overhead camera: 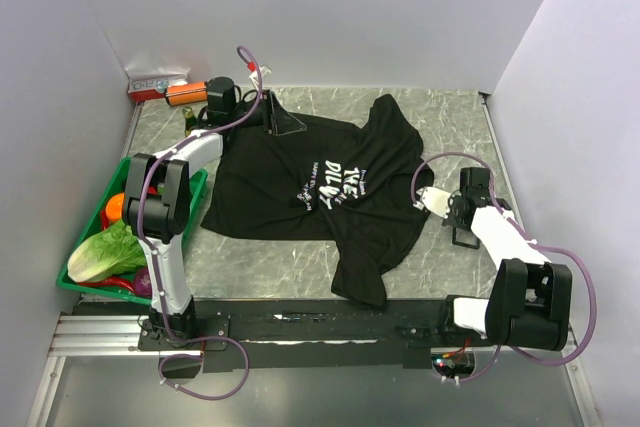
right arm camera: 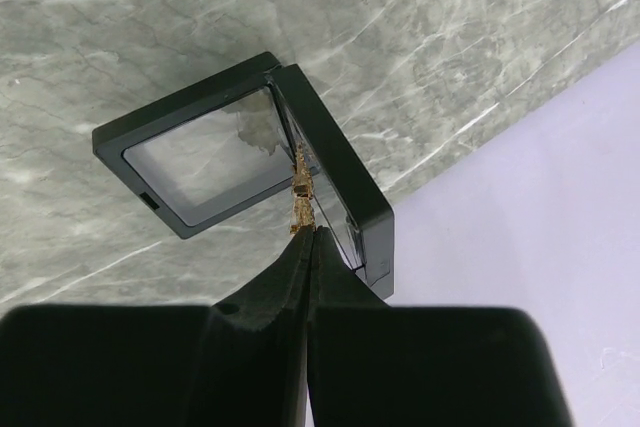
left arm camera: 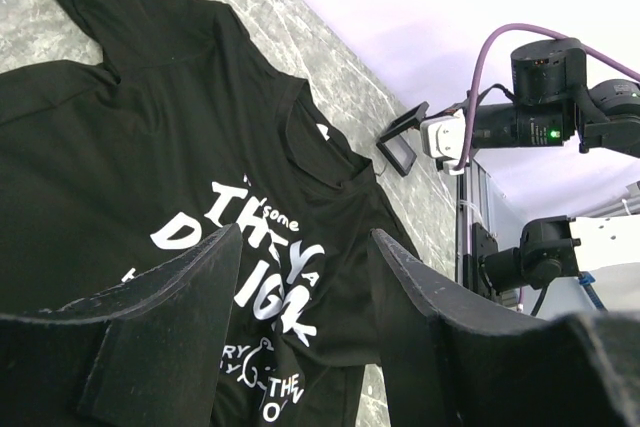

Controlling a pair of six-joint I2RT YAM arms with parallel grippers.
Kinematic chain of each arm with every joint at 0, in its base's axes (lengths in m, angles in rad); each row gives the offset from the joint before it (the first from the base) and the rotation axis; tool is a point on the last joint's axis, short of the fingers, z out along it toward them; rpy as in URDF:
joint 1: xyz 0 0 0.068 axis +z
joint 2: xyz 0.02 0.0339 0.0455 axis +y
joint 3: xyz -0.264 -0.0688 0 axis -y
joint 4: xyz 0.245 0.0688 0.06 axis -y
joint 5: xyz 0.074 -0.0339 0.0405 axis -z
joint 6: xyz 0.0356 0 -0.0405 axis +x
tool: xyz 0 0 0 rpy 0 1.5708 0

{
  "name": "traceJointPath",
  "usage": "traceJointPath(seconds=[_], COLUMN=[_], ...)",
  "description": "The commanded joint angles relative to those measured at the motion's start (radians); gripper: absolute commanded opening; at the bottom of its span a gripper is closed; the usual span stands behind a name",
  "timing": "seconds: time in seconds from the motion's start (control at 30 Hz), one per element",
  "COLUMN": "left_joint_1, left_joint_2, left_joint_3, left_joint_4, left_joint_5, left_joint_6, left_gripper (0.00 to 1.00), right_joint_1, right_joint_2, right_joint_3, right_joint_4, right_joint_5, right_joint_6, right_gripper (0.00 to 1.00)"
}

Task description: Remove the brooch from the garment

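The black T-shirt garment (overhead camera: 300,172) with white lettering lies spread on the marble table, and fills about half of the left wrist view (left arm camera: 130,137). My left gripper (overhead camera: 282,119) is open and empty, high over the shirt's far left part; its jaws stand wide apart (left arm camera: 305,242) with the lettering between them. My right gripper (overhead camera: 458,219) is to the right of the shirt, off the cloth. It is shut (right arm camera: 311,234) on a small gold brooch (right arm camera: 300,197), held over an open black case (right arm camera: 335,172) with clear panels that lies on the table (overhead camera: 466,238).
A green basket (overhead camera: 88,284) with lettuce (overhead camera: 104,252) and an orange (overhead camera: 116,206) stands at the left edge. A red box (overhead camera: 152,88) and an orange item (overhead camera: 185,94) lie at the back left. The right wall is close behind the case.
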Motion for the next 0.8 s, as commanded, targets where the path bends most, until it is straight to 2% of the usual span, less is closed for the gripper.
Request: traceJointPath(seconds=[0.0,0.17,0.43,0.5,0.53,0.77], left_joint_1=[-0.003,-0.003,-0.002,-0.003,-0.002,-0.002], left_joint_2=[-0.068,-0.072,-0.071,-0.068,-0.069,-0.062], left_joint_3=[0.008,0.014,0.016,0.016,0.016,0.019], left_joint_4=[-0.007,-0.026,-0.036,-0.035,-0.035,-0.036], left_joint_5=[0.006,0.004,0.001,0.001,0.001,0.010], left_joint_6=[0.030,0.040,0.049,0.047,0.047,0.050], left_gripper=[0.59,0.59,0.59,0.59,0.59,0.59], right_joint_1=[-0.006,-0.003,0.000,0.000,0.001,0.006], right_joint_2=[0.018,0.053,0.022,0.024,0.026,0.023], right_joint_3=[-0.002,-0.002,-0.022,-0.012,-0.008,0.061], right_joint_4=[0.053,0.058,0.001,-0.028,-0.042,-0.195], right_joint_5=[0.014,0.022,-0.011,-0.011,-0.014,-0.061], right_joint_6=[-0.015,-0.001,-0.029,-0.017,-0.008,0.091], right_gripper=[0.00,0.00,0.00,0.06,0.14,0.33])
